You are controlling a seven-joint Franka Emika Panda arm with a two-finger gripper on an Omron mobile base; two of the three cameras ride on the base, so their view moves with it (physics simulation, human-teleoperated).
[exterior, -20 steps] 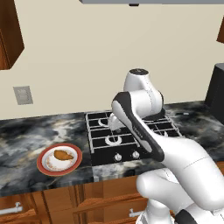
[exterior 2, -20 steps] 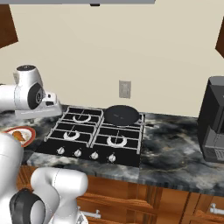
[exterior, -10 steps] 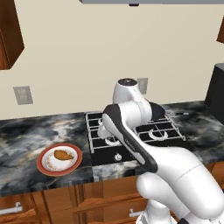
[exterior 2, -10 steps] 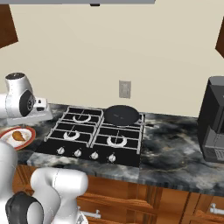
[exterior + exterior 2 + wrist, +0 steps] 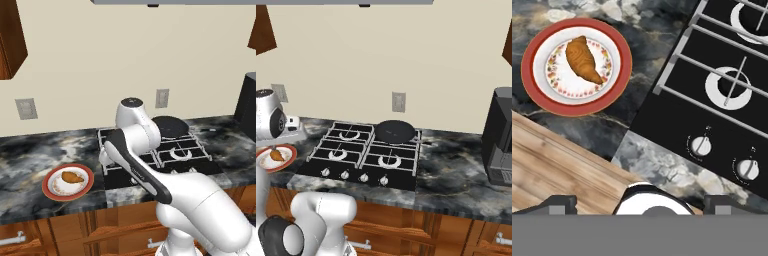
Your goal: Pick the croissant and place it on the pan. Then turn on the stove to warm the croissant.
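Resting on a red-rimmed plate with a flowered white centre, croissant lying golden-brown and untouched, plate set on the dark marbled counter just left of the stove. Seen again from the left base camera as a small tan crescent on the same plate, and from the right base camera at the far left edge. Poised above the counter's front edge between plate and stove, gripper spread to its widest, jaws empty, two dark fingertips standing far apart at the bottom of the hand camera's picture. Sitting on the back right burner, round dark pan, well apart from the croissant; shown too behind the arm from the left side. Lined along the stove's front, small silver knobs. Mounted on the cream wall behind the stove, an outlet. Standing at the right end of the counter, a black appliance.
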